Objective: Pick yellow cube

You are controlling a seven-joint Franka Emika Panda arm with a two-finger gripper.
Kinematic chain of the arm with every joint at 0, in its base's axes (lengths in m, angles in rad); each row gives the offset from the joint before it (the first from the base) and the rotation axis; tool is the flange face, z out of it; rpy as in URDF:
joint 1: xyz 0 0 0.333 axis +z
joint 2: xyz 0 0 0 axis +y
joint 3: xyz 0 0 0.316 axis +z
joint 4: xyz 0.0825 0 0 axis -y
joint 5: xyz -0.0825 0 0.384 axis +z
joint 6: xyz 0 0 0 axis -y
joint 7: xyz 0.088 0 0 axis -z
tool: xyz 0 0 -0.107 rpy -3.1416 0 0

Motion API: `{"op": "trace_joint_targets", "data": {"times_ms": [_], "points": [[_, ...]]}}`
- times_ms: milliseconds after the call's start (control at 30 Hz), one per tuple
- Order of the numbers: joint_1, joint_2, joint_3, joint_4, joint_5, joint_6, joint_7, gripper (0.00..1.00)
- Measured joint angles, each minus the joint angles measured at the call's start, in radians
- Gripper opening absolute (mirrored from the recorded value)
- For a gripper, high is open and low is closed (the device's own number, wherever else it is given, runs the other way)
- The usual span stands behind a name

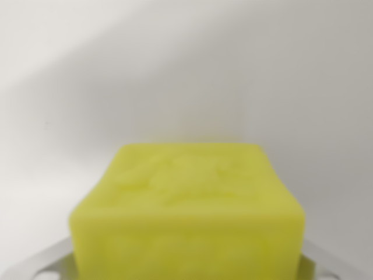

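Wrist view, one frame, read from the wrist view's left to its right.

Lower left corner: pale grey metal part [41, 265], blurred, likely one side of the end effector; slot-like opening faintly visible; touching the cube or only beside it, cannot tell.

Centre, lower half: yellow cube [186, 216], very close to the lens and out of focus; top face with a faint raised relief, front face cut off by the bottom edge. Squarely centred between the two grey parts.

Lower right corner: second grey metal part [329, 262], matching the first, partly hidden behind the cube.

Background: plain white surface [186, 64], soft shadow across it; bench or wall, cannot tell.

End effector state: clenched on the cube or released around it, cannot tell; fingertips out of view.

Progress, as a judgement: approach and alignment apparently done, cube sitting in the grasp zone. Grip unconfirmed; lift unconfirmed, since no contact line beneath the cube shows. Remaining at most: closing and raising.
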Motion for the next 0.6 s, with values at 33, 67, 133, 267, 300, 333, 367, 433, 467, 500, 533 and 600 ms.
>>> {"op": "trace_joint_targets", "data": {"times_ms": [33, 67, 133, 267, 300, 333, 367, 433, 467, 500, 533, 600], "points": [[0.0, -0.004, 0.0, -0.001, 0.0, -0.003, 0.0, 0.0], [0.0, -0.008, 0.0, -0.002, 0.0, -0.006, 0.0, 0.0], [0.0, -0.017, 0.0, -0.005, 0.0, -0.011, 0.0, 0.0], [0.0, -0.033, 0.0, -0.009, 0.0, -0.023, 0.0, 0.0], [0.0, -0.037, 0.0, -0.01, 0.0, -0.026, 0.0, 0.0], [0.0, -0.041, 0.0, -0.011, 0.0, -0.029, 0.0, 0.0], [0.0, -0.045, 0.0, -0.012, 0.0, -0.032, 0.0, 0.0], [0.0, -0.052, 0.0, -0.014, 0.0, -0.038, 0.001, 0.0], [0.0, -0.056, 0.0, -0.015, 0.0, -0.041, 0.001, 0.0], [0.0, -0.06, 0.0, -0.016, 0.0, -0.044, 0.001, 0.0], [0.0, -0.064, 0.0, -0.017, 0.0, -0.047, 0.001, 0.0], [0.0, -0.072, 0.0, -0.019, 0.0, -0.053, 0.001, 0.0]]}}
